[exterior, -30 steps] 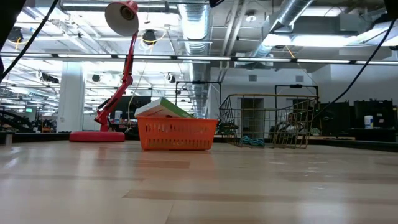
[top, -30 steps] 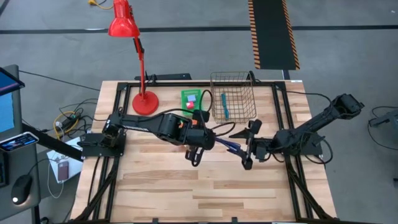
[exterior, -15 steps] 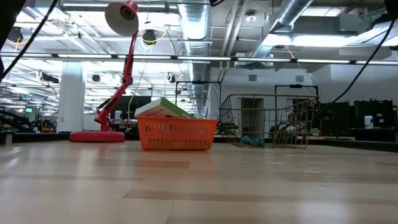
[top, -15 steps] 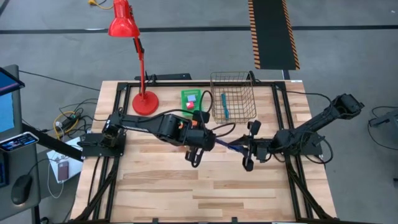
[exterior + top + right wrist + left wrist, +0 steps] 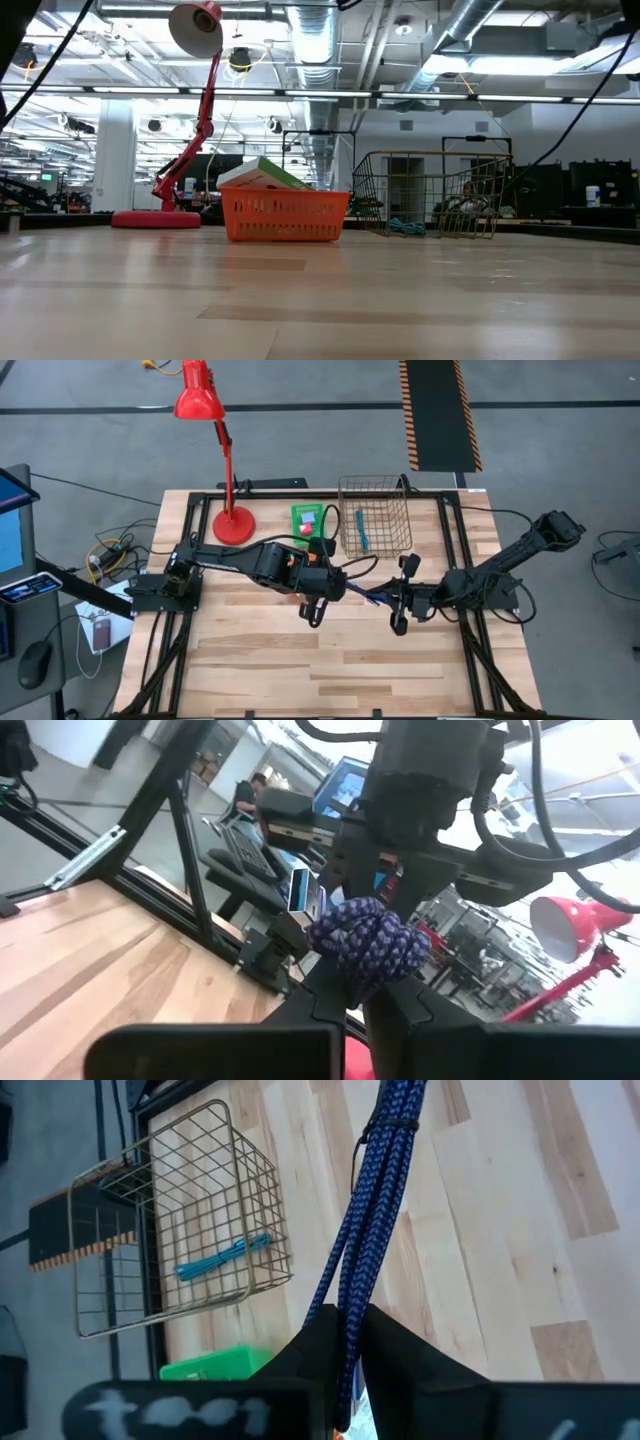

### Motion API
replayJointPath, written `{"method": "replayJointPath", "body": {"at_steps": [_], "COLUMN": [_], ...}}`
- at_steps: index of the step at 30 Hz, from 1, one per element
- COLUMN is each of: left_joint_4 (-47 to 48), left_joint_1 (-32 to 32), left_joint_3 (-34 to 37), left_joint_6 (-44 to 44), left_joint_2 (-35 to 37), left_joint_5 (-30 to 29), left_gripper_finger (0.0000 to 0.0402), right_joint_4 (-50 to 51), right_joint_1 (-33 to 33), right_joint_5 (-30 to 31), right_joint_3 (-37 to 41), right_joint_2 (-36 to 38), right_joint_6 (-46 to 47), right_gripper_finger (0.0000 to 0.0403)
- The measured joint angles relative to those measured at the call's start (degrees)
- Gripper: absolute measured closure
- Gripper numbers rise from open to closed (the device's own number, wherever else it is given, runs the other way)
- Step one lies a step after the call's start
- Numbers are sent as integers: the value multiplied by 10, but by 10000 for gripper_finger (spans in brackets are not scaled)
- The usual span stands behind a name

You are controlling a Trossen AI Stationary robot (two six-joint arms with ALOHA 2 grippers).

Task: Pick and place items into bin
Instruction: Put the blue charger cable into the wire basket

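Note:
A blue-purple braided cord bundle [image 5: 365, 596] hangs above the table's middle, stretched between my two grippers. My left gripper [image 5: 322, 600] is shut on one end and my right gripper [image 5: 398, 600] is shut on the other. The wire bin [image 5: 375, 515] stands at the far side, with a teal cord bundle [image 5: 222, 1258] lying on its floor. Neither gripper shows in the low view. My left gripper pinches the bundle's end [image 5: 345, 1370] between its two fingers, which lie along the bundle. The bundle runs straight out past the fingertips, clear of the table. My right gripper pinches the bundle's other, looped end [image 5: 368, 945] between its two fingers, coming level from the table's right. That end stands just past the fingertips, clear of the table.
A green box [image 5: 308, 520] with small red and light-blue bits sits left of the bin, in an orange basket [image 5: 285, 215]. A red desk lamp [image 5: 232, 520] stands at the far left. Bare wood lies toward the near edge.
My right gripper has shut on the free end of the cord bundle, its fingers wide apart a second ago. The bundle stays level between the two grippers.

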State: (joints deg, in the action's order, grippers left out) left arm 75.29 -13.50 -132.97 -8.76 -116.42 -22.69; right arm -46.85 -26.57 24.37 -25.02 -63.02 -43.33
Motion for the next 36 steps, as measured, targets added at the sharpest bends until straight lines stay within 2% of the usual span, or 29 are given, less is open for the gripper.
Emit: {"method": "replayJointPath", "body": {"at_steps": [5,13,17,22,26,30,36], "left_joint_4": [-8,-39,-34,-33,-33,-33,-32], "left_joint_1": [-11,-38,-43,-43,-43,-43,-43], "left_joint_3": [0,0,0,0,0,0,0], "left_joint_6": [14,32,57,81,86,88,90], "left_joint_2": [0,0,0,0,0,0,0], "left_joint_5": [20,25,22,20,20,18,7], "left_gripper_finger": [367,306,289,286,285,285,285], "right_joint_4": [-1,-1,-2,5,50,109,131], "right_joint_1": [0,23,62,146,211,263,302], "right_joint_5": [32,127,182,246,250,236,224], "right_joint_3": [0,-6,-11,-12,-12,-12,-12], "right_joint_2": [0,1,1,1,2,1,-1], "right_joint_6": [-20,-78,-118,-141,-116,-46,15], "right_gripper_finger": [396,396,396,396,388,386,355]}}
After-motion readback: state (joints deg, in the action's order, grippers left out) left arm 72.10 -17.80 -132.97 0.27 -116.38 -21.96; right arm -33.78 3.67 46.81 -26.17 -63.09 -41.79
